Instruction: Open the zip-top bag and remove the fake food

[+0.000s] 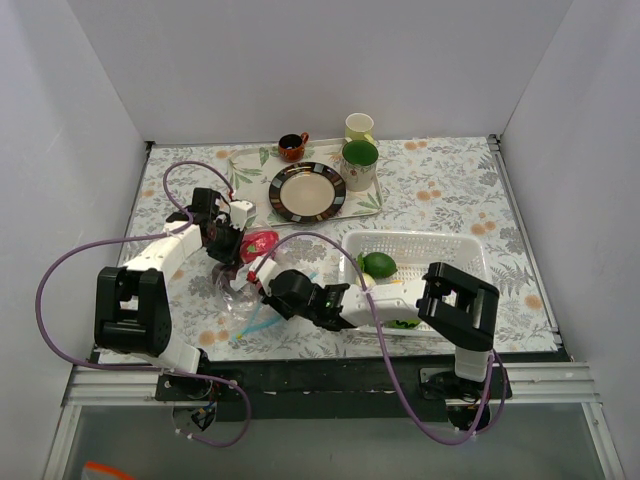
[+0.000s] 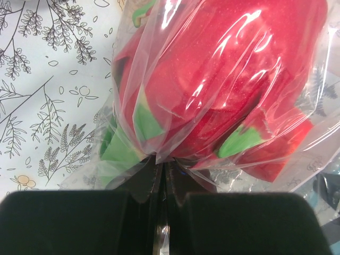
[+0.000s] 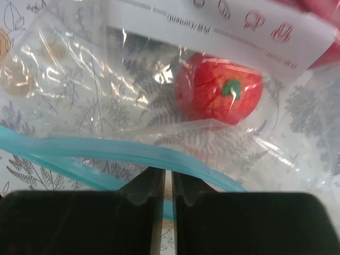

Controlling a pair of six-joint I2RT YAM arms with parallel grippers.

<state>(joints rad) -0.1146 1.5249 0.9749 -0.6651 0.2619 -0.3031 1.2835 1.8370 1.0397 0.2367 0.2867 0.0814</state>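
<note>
The zip-top bag lies crinkled on the table between my two grippers, its light blue zip strip at the near end. My left gripper is shut on a pinch of the bag's plastic at its far end, right against the fake food inside: a big red and green piece, seen magenta-red from above. My right gripper is at the mouth, its jaws nearly shut and empty by the zip strip. A small red toy fruit lies inside the bag just beyond it.
A white perforated basket stands to the right and holds a green lime. At the back, a tray carries a striped plate, a brown cup and a green-lined mug; another cup is behind. White walls surround the table.
</note>
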